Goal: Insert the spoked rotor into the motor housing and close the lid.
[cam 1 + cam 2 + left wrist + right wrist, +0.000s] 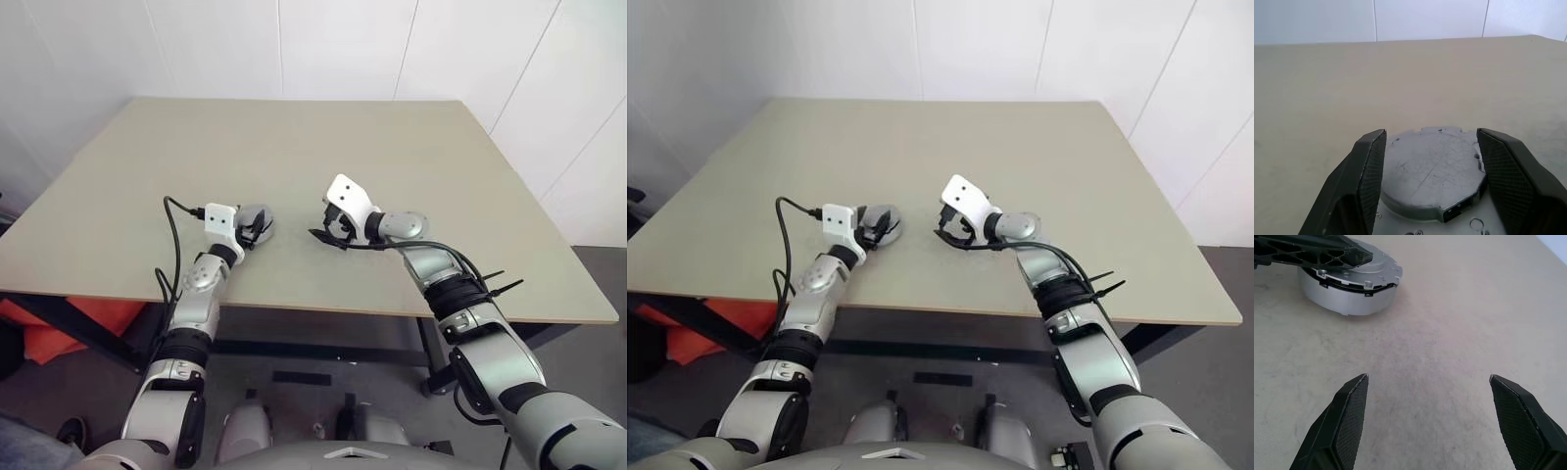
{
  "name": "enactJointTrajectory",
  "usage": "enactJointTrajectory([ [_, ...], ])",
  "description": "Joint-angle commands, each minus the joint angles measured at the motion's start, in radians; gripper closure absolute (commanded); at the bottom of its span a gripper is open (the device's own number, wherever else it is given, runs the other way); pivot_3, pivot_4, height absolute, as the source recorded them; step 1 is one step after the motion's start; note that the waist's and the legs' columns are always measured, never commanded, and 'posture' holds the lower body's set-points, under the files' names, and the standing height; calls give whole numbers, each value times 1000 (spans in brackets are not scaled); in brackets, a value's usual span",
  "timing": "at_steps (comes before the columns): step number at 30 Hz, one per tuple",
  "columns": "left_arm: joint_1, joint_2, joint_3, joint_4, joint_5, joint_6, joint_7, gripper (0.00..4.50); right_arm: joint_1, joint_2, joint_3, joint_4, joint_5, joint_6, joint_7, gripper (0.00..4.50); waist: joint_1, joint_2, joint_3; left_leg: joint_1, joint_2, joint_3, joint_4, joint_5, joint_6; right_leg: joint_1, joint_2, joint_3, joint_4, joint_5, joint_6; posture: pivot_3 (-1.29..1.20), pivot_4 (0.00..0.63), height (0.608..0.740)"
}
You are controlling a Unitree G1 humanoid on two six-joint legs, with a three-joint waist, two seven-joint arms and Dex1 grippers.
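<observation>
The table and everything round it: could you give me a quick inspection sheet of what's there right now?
Surface: beige table, bare apart from the job's things.
Job's things: lid sits on the motor housing; rotor hidden.
Clutter: nothing seen.
Grippers: left tool straddles the lid, fingers apart from its rim; right tool open over bare table.
Cables: black cable along the left arm.
Surroundings: white walls; something orange under the table.
</observation>
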Motion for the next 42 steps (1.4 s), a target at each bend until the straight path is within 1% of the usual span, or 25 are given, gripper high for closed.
enactJointTrajectory([
  [1,-19,16,22,-13,-8,-30,4,1436,-18,-3,0,-25,-3,-18,-3,0,0,0,0,0,0,0,0,0,0,0,0,0,0,0,0,0,0,740],
  [13,-12,22,11,1,11,-13,10,1436,-18,-3,1,-23,-11,-23,-4,0,-2,0,0,-1,0,0,0,-1,2,-1,0,0,-1,0,-1,0,0,740],
  [20,14,3,-12,-38,-33,66,-77,1436,-19,-1,1,-23,-14,-28,-8,0,1,0,0,-1,0,0,0,-1,2,0,0,0,0,0,-1,0,0,740],
  [22,25,-2,-15,-73,-65,108,-117,1436,-18,-1,2,-23,-15,-28,-10,0,2,0,0,-1,0,0,0,-1,2,0,0,0,0,0,-1,0,0,740],
  [26,43,-3,-7,-203,-174,233,-213,1436,-20,0,-8,-26,0,-7,2,0,6,0,0,-1,-1,0,0,-1,2,0,-1,0,0,0,-1,0,0,740],
  [30,41,24,10,-328,-260,340,-272,1436,-28,1,-19,-24,5,-4,-6,0,4,-1,0,-2,-1,1,1,-2,2,0,-1,0,0,0,-1,0,0,740],
  [34,30,57,57,-439,-374,449,-305,1436,-38,10,-33,-19,24,6,-2,0,-1,-1,0,-1,0,1,1,-1,2,0,-1,0,0,0,-2,0,0,740],
  [37,26,75,89,-483,-438,509,-310,1436,-47,19,-44,-17,43,24,3,0,-3,0,1,-1,0,1,1,-1,2,0,-1,0,1,0,-2,0,0,740],
  [39,20,85,129,-477,-468,523,-293,1436,-56,32,-55,-15,67,47,13,0,-3,0,1,-1,0,1,1,-1,2,0,-1,0,1,0,-2,0,0,740],
  [42,21,107,158,-427,-437,495,-264,1436,-70,57,-68,-5,92,71,13,0,-9,0,1,-1,0,1,1,-1,2,0,-1,0,1,0,-2,0,0,740],
])
